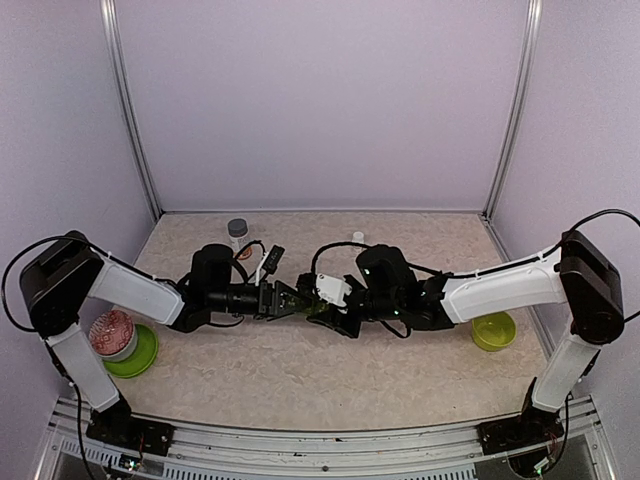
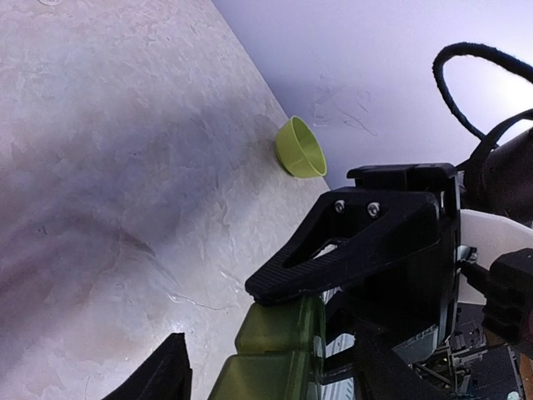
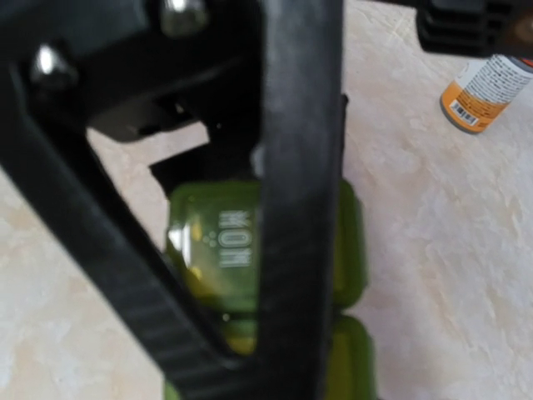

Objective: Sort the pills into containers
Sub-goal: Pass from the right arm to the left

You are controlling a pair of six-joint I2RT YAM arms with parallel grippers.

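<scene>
the right gripper is clamped on the green pill box. the left gripper sits at the box's other end; whether it grips, i cannot tell.

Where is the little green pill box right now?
In the top view the pill box is over the middle of the table, where the two arms meet. It is pinched in the right gripper, with the left gripper just to its left.
</scene>
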